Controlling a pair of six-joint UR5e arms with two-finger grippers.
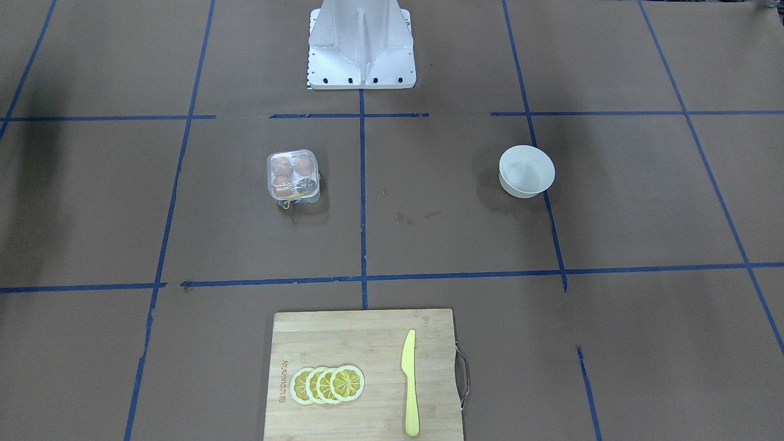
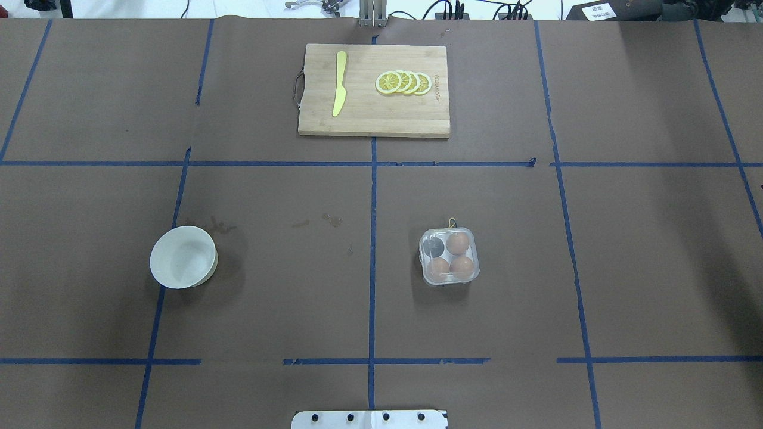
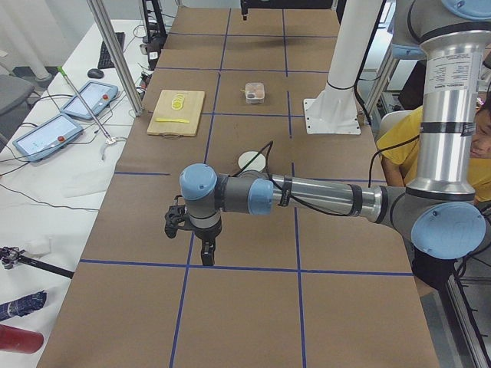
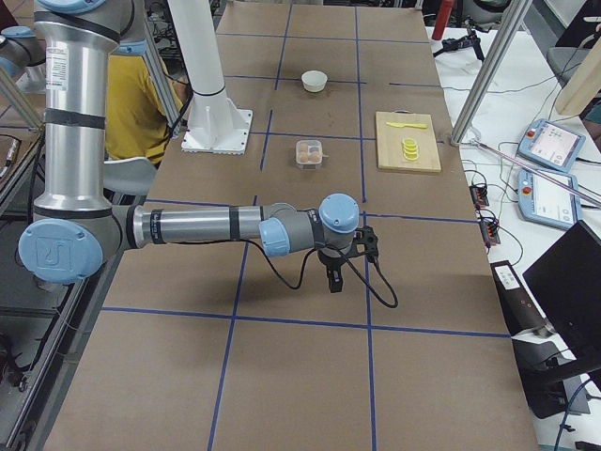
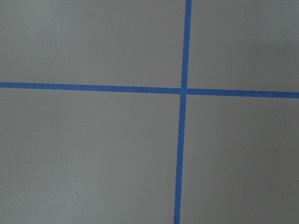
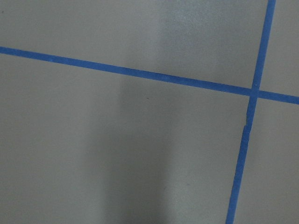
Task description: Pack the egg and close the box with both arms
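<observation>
The clear plastic box (image 2: 449, 256) stands right of the table's middle, and also shows in the front view (image 1: 293, 176). Its lid looks down, with a yellow string bit at its far edge. Three orange-brown eggs (image 2: 458, 242) sit in its cells; the fourth cell looks dark. The left gripper (image 3: 206, 257) shows only in the left side view, pointing down over bare table far from the box (image 3: 255, 93). The right gripper (image 4: 332, 280) shows in the right side view and at the top edge of the left side view, also far from the box (image 4: 309, 152). Both are open.
A white bowl (image 2: 183, 257) stands on the left half of the table. A wooden cutting board (image 2: 374, 122) at the far edge carries a yellow knife (image 2: 340, 83) and lemon slices (image 2: 404, 82). The white pedestal base (image 1: 361, 49) is at the near edge.
</observation>
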